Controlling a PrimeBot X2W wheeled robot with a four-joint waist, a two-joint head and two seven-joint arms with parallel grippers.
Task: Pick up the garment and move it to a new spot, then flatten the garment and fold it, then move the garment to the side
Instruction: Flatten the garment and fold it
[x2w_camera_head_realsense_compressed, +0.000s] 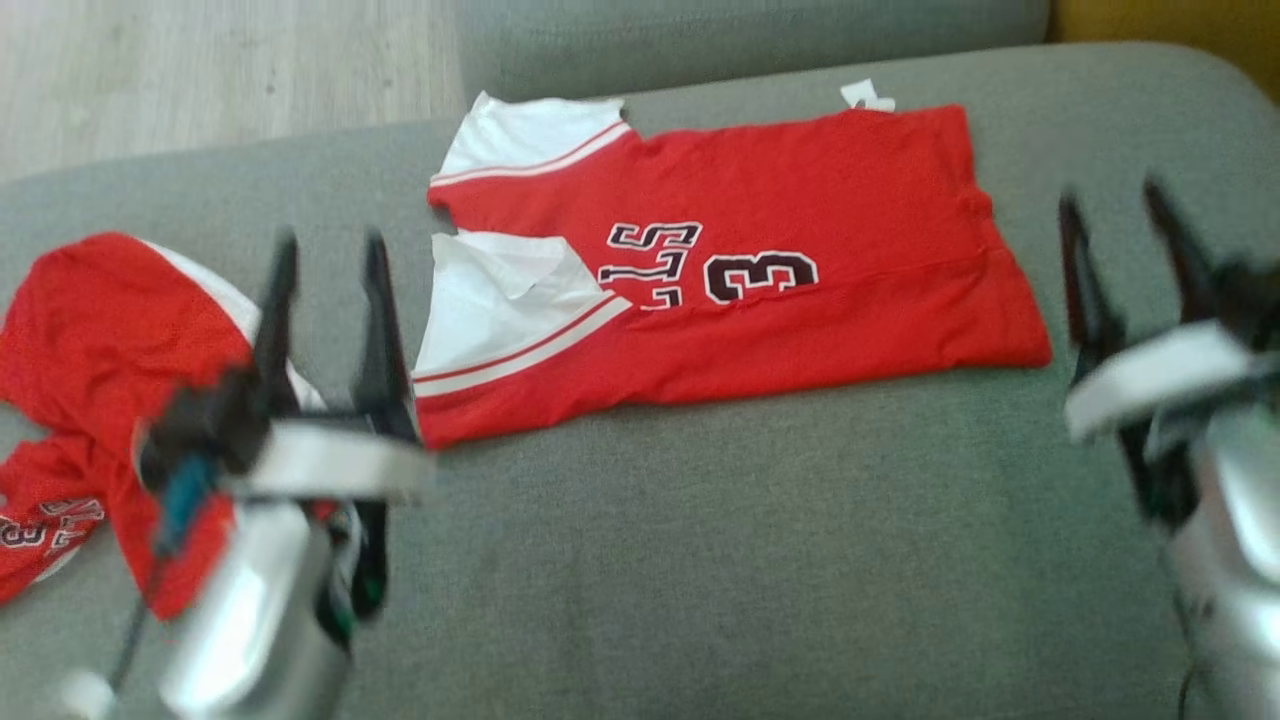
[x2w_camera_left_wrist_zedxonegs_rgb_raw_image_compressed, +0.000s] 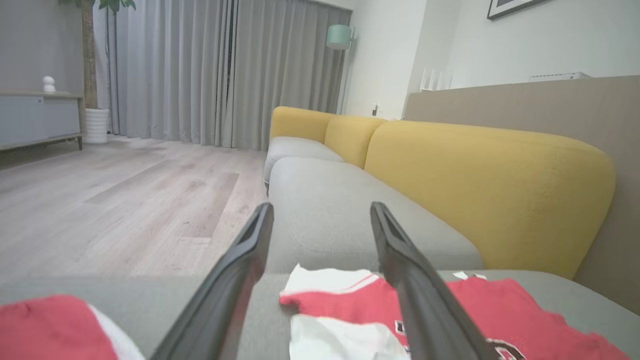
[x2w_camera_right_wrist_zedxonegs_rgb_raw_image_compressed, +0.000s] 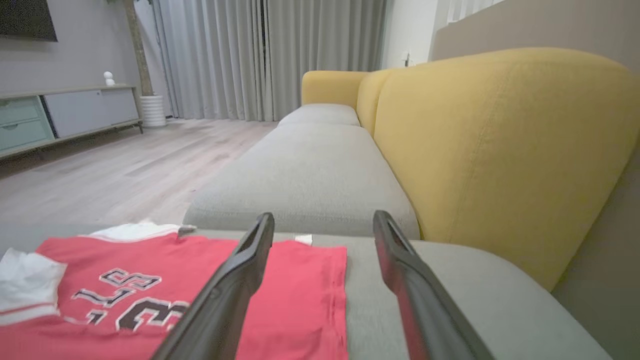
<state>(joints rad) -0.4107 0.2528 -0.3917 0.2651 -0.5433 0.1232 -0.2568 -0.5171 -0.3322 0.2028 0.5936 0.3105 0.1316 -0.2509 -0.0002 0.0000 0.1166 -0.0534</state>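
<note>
- The garment (x2w_camera_head_realsense_compressed: 800, 270), a red jersey with white sleeves and black lettering, lay folded and flat on the grey sofa seat (x2w_camera_head_realsense_compressed: 700, 560), toward its far edge.
- The left gripper (x2w_camera_head_realsense_compressed: 330, 250) hovered over the seat just beside the garment's sleeve end, fingers apart and holding nothing.
- The right gripper (x2w_camera_head_realsense_compressed: 1110, 200) hung near the seat's right edge, just past the garment's hem, jaws spread and empty.
- A second red shirt (x2w_camera_head_realsense_compressed: 90, 340) lay crumpled at the seat's left edge.

red-white jersey (x2w_camera_head_realsense_compressed: 800, 250), seemingly folded, flat on grey cushion (x2w_camera_head_realsense_compressed: 700, 560)
</note>
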